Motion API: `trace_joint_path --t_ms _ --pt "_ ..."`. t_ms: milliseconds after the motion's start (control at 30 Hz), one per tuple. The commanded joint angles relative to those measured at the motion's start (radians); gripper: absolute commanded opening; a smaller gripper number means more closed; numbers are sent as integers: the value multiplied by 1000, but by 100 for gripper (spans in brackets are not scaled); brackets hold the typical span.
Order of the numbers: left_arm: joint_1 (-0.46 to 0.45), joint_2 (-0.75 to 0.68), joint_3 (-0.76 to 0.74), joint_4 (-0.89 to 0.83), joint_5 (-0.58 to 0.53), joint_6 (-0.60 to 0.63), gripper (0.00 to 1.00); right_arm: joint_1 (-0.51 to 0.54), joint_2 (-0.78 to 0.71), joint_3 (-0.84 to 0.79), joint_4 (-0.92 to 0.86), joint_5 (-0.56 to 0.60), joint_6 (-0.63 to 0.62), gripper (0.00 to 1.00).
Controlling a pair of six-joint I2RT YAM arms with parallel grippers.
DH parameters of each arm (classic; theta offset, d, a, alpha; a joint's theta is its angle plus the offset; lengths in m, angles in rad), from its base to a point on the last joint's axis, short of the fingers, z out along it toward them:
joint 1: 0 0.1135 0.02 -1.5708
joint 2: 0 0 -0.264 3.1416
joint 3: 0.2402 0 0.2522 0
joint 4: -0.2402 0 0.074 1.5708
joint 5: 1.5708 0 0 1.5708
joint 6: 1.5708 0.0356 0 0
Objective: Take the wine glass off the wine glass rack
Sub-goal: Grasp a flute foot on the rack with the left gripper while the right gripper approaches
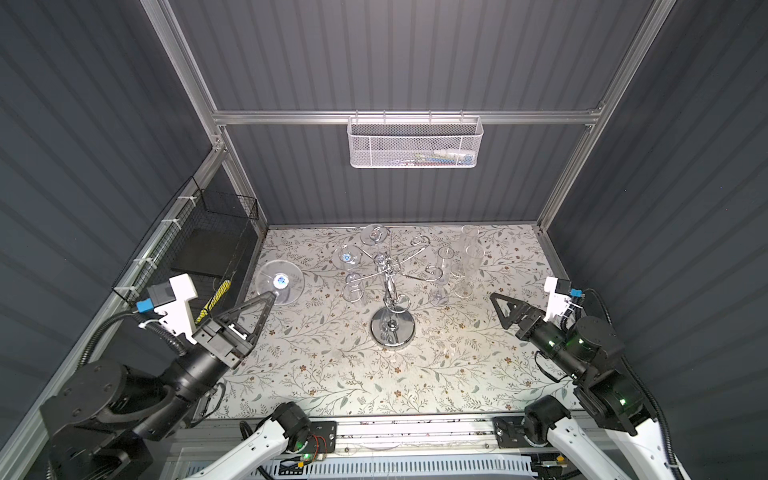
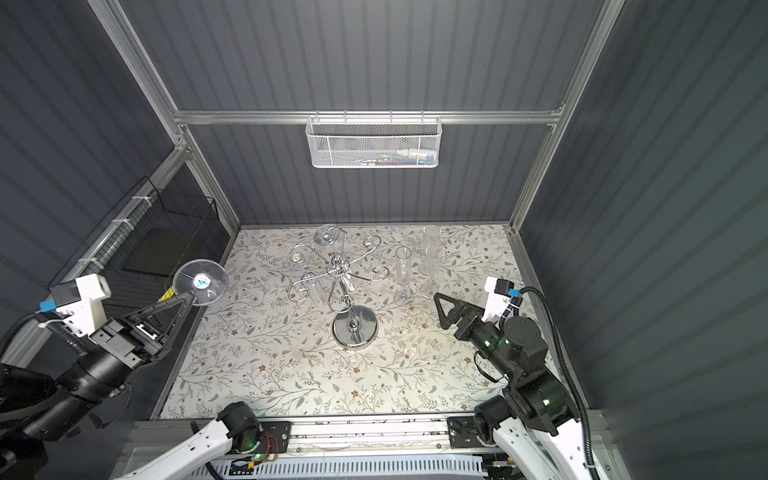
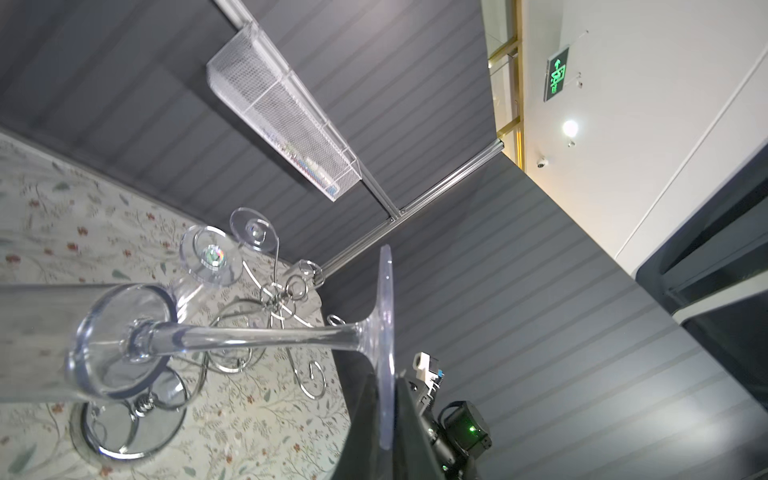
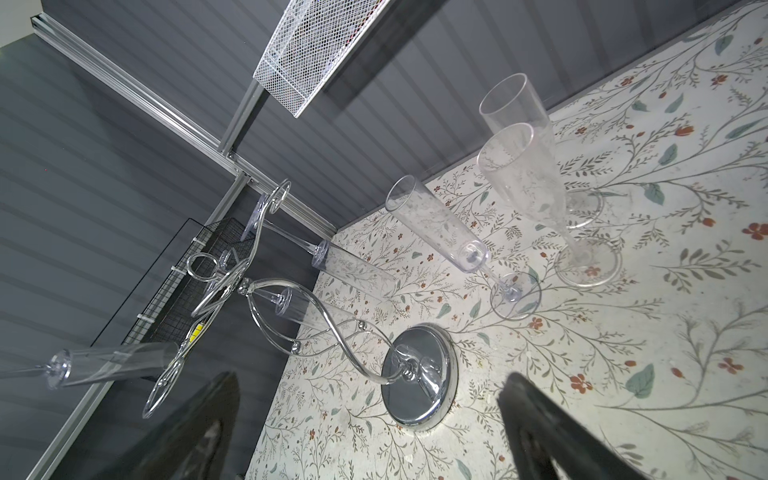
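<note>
My left gripper point(image 1: 270, 296) point(image 2: 189, 296) point(image 3: 385, 415) is shut on the rim of the round foot of a clear wine glass point(image 1: 279, 282) point(image 2: 200, 281) point(image 3: 257, 332). The glass hangs foot-up, off to the left of the wine glass rack point(image 1: 390, 274) point(image 2: 345, 274) point(image 3: 274, 301) point(image 4: 419, 374) and clear of its hooks. Its bowl point(image 4: 112, 365) shows in the right wrist view beside a curled hook. The rack is chrome with a round mirror base. My right gripper point(image 1: 496, 307) point(image 2: 440, 309) point(image 4: 370, 378) stands open to the right of the rack, holding nothing.
Two more glasses point(image 1: 346, 257) point(image 1: 372, 235) hang foot-up on the rack's left and back hooks. Three clear flutes point(image 1: 444, 270) point(image 1: 469, 257) point(image 4: 440, 224) stand on the floral table at the back right. A black wire basket point(image 1: 208, 249) lines the left wall; a white mesh basket point(image 1: 415, 143) hangs on the back rail.
</note>
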Motion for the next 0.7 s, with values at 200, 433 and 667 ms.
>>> trace_joint_path --t_ms 200,433,667 --pt "-4 310 167 55 208 578 0 0 22 79 -7 -38 -54 99" --pt "-4 414 154 87 339 906 0 0 108 169 106 -172 -53 99" --pt "-3 432 75 167 481 1173 0 0 246 325 174 -345 -32 99"
